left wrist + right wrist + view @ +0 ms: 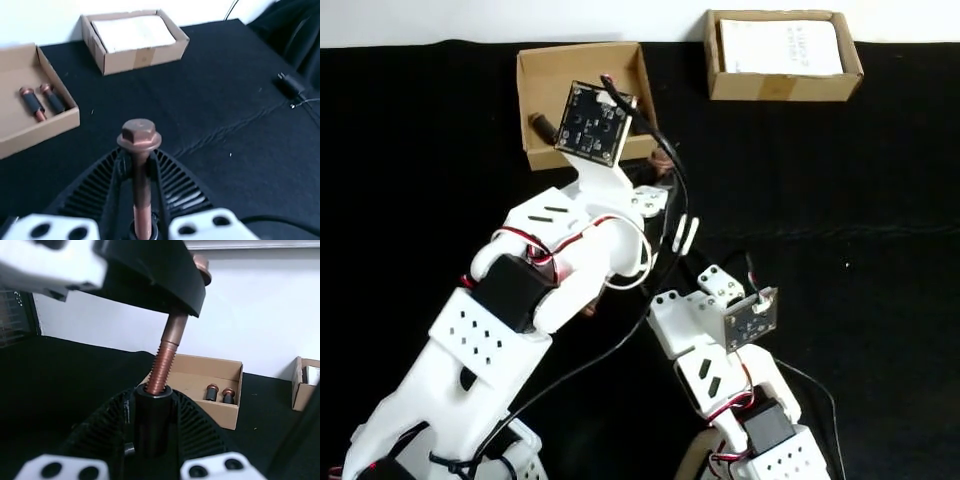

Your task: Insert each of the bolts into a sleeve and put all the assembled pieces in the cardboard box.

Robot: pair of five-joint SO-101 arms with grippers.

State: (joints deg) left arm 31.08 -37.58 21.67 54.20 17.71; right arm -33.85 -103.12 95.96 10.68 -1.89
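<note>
— Where do we stand on the count?

— Starting at my left: the cardboard box (42, 134) already has two assembled pieces (33, 103) lying side by side in it, each a bolt seated in its dark sleeve. I'd call those done.

— And the one in hand?

— My left gripper (138, 172) is clenched around the shank of a copper bolt (139, 137), hex head away from the thread. The threaded tip (161, 371) sits just inside the mouth of the black sleeve (151, 432), slightly tilted. My right gripper (152, 407) is grasping that sleeve upright, under the left one and short of the box.

— So mid-insertion?

— I'd judge so: tip entered, most of the shank exposed. What's left is seating it fully, then dropping it in the box.

— Further right?

— A second box (782, 88) holding something white. Whether more loose parts wait, I can't tell.
</note>
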